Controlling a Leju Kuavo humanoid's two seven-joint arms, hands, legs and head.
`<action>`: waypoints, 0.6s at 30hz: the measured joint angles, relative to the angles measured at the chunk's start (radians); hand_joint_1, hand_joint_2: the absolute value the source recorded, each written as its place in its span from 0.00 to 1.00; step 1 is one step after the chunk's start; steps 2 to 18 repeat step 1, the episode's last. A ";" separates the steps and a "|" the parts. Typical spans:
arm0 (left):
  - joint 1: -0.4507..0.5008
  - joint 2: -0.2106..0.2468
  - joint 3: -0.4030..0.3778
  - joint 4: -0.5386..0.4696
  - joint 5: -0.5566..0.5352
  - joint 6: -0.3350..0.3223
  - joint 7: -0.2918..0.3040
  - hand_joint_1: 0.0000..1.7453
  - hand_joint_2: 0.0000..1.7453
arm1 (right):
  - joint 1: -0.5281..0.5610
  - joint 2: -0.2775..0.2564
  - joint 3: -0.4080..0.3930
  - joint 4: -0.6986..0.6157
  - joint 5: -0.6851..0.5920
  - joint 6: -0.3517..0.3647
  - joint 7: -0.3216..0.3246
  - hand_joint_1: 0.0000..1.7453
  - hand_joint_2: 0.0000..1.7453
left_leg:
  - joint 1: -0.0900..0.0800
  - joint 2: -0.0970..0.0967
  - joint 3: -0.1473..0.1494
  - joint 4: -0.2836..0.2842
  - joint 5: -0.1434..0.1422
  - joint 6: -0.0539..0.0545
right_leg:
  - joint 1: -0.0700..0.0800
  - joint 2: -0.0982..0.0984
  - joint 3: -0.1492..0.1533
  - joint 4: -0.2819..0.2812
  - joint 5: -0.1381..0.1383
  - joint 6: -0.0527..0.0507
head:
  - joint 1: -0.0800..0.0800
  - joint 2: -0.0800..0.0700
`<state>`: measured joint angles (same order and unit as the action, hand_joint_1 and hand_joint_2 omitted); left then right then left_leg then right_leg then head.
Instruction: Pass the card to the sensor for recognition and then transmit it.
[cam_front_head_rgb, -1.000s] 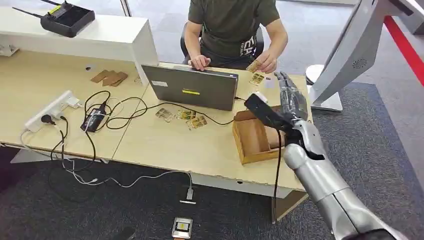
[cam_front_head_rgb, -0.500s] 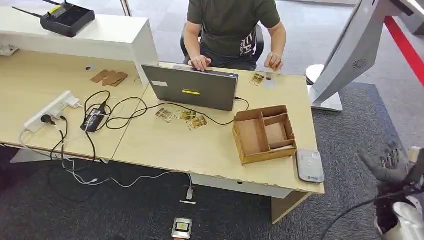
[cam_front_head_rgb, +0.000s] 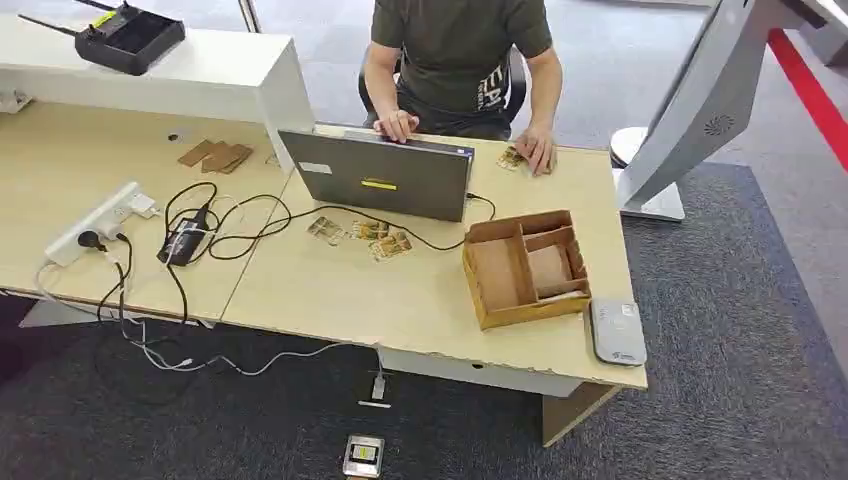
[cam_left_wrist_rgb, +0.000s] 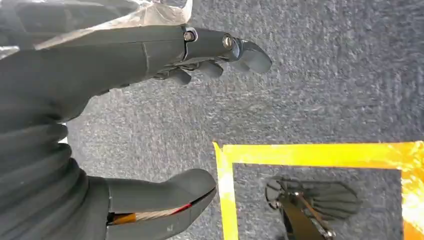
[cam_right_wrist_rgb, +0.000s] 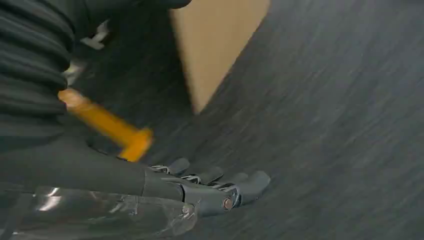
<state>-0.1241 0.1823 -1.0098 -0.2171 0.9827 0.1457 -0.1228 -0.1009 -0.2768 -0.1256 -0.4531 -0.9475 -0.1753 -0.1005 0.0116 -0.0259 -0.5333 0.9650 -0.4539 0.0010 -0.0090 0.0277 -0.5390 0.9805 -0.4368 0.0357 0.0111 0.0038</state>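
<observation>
**Both hands low over the carpet; cards on the surface**

We see the left hand (cam_left_wrist_rgb: 150, 100) hanging above grey carpet with its fingers (cam_left_wrist_rgb: 240, 50) spread from the thumb and nothing between them. The right hand (cam_right_wrist_rgb: 165, 190), blurred in its wrist view, likewise has its fingers extended and carries nothing. In the head view, three cards (cam_front_head_rgb: 365, 235) lie at centre frame on the surface (cam_front_head_rgb: 400, 300), just in front of the laptop (cam_front_head_rgb: 375, 180). Another card (cam_front_head_rgb: 513, 157) rests at upper right under the hand of a seated person (cam_front_head_rgb: 455, 50). The grey sensor (cam_front_head_rgb: 617, 331) sits at lower right, beside the cardboard tray (cam_front_head_rgb: 525, 265). We judge that this arrangement fits either a card already handed across or a further card awaiting pickup; the pictures do not settle which.
</observation>
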 joint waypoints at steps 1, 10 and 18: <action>0.000 0.000 0.000 0.000 0.000 0.000 0.001 0.00 1.00 | 0.001 0.003 -0.002 0.004 0.002 -0.006 0.007 0.00 1.00 | 0.000 0.000 0.000 0.000 0.000 0.000 | 0.000 0.000 0.000 0.000 0.000 0.000 | 0.000 0.000; 0.000 0.000 0.000 0.000 0.000 0.000 0.001 0.00 1.00 | 0.001 0.003 -0.002 0.004 0.002 -0.006 0.007 0.00 1.00 | 0.000 0.000 0.000 0.000 0.000 0.000 | 0.000 0.000 0.000 0.000 0.000 0.000 | 0.000 0.000; 0.000 0.000 0.000 0.000 0.000 0.000 0.001 0.00 1.00 | 0.001 0.003 -0.002 0.004 0.002 -0.006 0.007 0.00 1.00 | 0.000 0.000 0.000 0.000 0.000 0.000 | 0.000 0.000 0.000 0.000 0.000 0.000 | 0.000 0.000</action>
